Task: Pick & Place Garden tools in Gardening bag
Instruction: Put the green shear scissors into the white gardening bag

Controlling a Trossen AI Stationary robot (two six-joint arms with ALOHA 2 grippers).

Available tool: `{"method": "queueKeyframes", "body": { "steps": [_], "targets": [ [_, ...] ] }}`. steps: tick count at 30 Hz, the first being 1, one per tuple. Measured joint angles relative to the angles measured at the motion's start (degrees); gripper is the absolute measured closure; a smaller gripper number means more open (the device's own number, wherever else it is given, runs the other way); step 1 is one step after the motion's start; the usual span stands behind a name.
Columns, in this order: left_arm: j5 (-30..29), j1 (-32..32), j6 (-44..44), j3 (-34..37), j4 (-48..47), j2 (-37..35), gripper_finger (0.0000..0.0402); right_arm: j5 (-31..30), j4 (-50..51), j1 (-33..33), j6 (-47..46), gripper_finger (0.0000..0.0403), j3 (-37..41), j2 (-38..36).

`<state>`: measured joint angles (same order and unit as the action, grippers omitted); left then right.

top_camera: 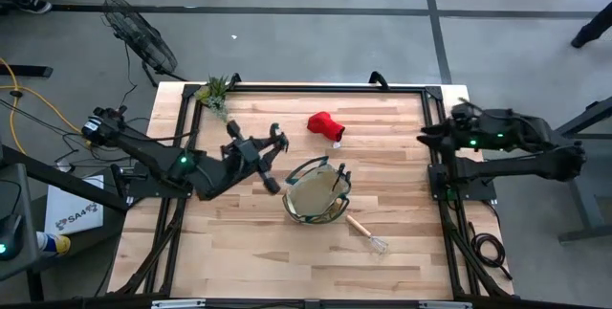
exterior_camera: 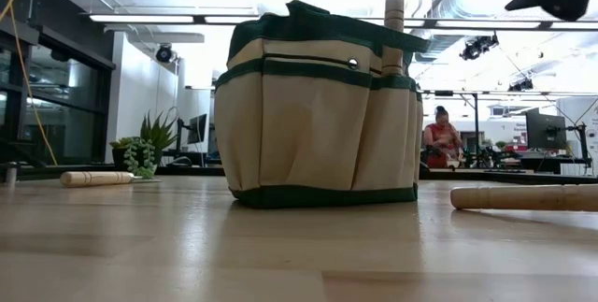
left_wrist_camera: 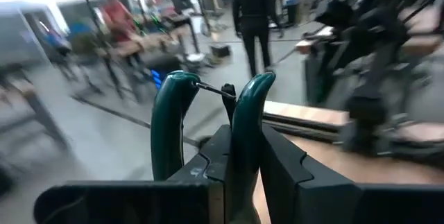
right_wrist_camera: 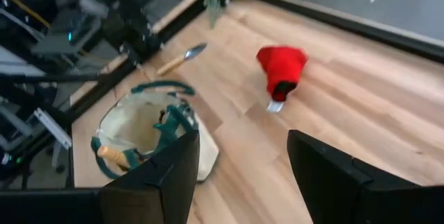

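Note:
The tan gardening bag [top_camera: 317,192] with green trim stands at the table's middle, and a wooden handle [exterior_camera: 394,21] sticks up out of it. Left of the bag, my left gripper [top_camera: 260,156] hovers level above the table, shut on a green-handled pruner [left_wrist_camera: 246,113]. A red glove [top_camera: 325,125] lies beyond the bag with a silvery tip [right_wrist_camera: 275,106] showing under it. A wooden-handled trowel [right_wrist_camera: 180,59] lies flat toward the table's left. The wire rake [top_camera: 368,235] lies near the bag's near right. My right gripper [right_wrist_camera: 239,175] is open, high at the table's right edge. My left gripper pinches one green handle of the pruner [left_wrist_camera: 244,148] between its two fingers. That handle runs along the fingers and juts out past their tips. The other handle [left_wrist_camera: 170,113] stands free outside one finger. The pruner is lifted clear of the table; the gripper hides its blade end.
A green leafy sprig [top_camera: 215,92] sits at the far left corner. Black frame rails [top_camera: 316,86] run along the table's edges. Bare wood lies near the front edge [top_camera: 287,261]. People stand in the room beyond the table.

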<state>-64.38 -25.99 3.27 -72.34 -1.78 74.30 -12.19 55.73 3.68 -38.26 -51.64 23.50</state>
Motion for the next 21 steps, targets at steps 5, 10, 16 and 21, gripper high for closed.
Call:
{"method": "queueKeyframes", "body": {
  "steps": [5,10,16,21],
  "targets": [
    [4.1,-4.0,-19.5,-0.1,-8.6,-1.1,0.0358,-2.8,1.0,0.0,0.9,0.0192,0.2,-4.8],
    [5.6,-6.6,-38.5,-0.1,-19.4,0.3,0.0358,-2.7,0.6,0.0,2.1,0.0192,2.2,-7.5],
    [-2.2,-10.8,-51.4,0.0,-26.9,2.8,0.0358,1.7,-3.7,0.0,3.8,0.0192,7.5,-10.3],
    [-3.6,-12.8,-60.6,0.3,-30.8,3.8,0.0358,6.1,-9.5,0.1,2.1,0.0192,13.4,-15.4]
  ]
}}
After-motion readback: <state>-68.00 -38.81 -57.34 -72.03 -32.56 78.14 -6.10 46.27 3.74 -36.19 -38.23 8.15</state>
